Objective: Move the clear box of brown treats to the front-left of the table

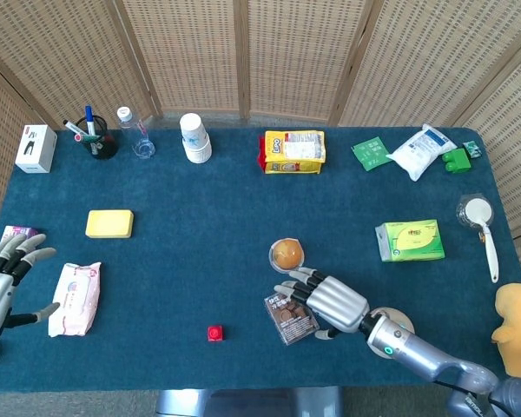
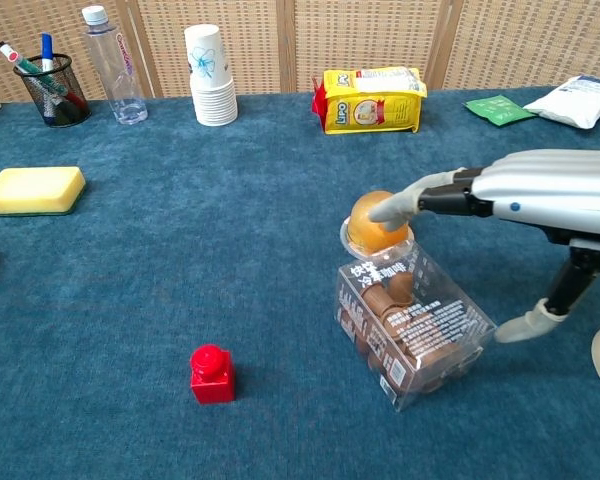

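- Clear box of brown treats: a transparent, hard-sided rectangular pack with a printed label, filled with round brown pieces; it lies on the near part of the table, right of centre and turned at an angle to the table edge.
- Right hand: silver metallic shell with grey fingers stretched out flat above the box; the thumb reaches down to the box's right end. Whether the box is actually gripped cannot be told from either view.
- Left hand: at the near-left edge, fingers spread apart, grasping nothing.
- Table: covered in dark blue, short-pile cloth.
- Round orange bun in a clear domed cup: just beyond the box on its far side, partly behind the right hand's fingertips.
- Small red block: studded plastic brick, near and left of the box, apart from it.
- Yellow sponge: soft rectangular slab at the left.
- Pink tissue pack: soft wrapper beside the left hand.
- Stack of paper cups, clear plastic bottle and black mesh pen holder: along the far-left edge.
- Yellow snack bag: glossy, at the far centre.
- Green tissue pack: at the right.
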{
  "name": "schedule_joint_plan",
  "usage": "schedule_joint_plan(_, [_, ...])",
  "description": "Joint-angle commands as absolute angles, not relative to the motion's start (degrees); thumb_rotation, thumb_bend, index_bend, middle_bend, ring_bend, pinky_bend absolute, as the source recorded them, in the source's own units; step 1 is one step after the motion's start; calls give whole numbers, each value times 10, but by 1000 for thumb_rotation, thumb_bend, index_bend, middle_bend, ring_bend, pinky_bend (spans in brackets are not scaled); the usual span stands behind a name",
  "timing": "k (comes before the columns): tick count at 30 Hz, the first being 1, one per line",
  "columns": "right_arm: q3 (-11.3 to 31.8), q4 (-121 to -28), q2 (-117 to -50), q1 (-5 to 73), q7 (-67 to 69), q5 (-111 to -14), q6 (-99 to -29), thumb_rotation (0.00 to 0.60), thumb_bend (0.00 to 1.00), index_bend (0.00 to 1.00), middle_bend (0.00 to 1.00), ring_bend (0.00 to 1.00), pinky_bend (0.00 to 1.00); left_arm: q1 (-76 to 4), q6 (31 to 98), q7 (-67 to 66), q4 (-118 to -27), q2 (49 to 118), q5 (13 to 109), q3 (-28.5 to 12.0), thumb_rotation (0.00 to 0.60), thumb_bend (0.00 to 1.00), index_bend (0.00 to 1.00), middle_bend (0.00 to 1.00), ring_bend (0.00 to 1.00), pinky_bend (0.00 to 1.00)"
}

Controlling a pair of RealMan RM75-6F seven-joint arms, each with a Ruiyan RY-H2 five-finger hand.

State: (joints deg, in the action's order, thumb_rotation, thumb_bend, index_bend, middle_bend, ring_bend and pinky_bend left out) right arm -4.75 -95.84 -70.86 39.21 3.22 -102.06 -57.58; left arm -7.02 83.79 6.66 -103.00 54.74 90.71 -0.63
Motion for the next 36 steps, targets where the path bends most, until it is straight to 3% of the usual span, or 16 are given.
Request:
schedule_joint_plan(1, [-54,-953,-702,387,35,-1021,-580,600,0,11,172,74,149,-71,838,63,-1033,548,909,-7,600,154,217,139,41,60])
schedule_joint_plan(18, [-54,-880,-753,400,86,-1041,-589,600,0,11,170,72,144,-58,859,49,-1051,532,917,-1,600,154,212,139,41,60])
schedule_joint_plan(36, [8,-905,-798,461,52,-977,-518,600,0,10,169,72,145,-42,878,88,-1016,534,917,4,600,154,212,139,39,59])
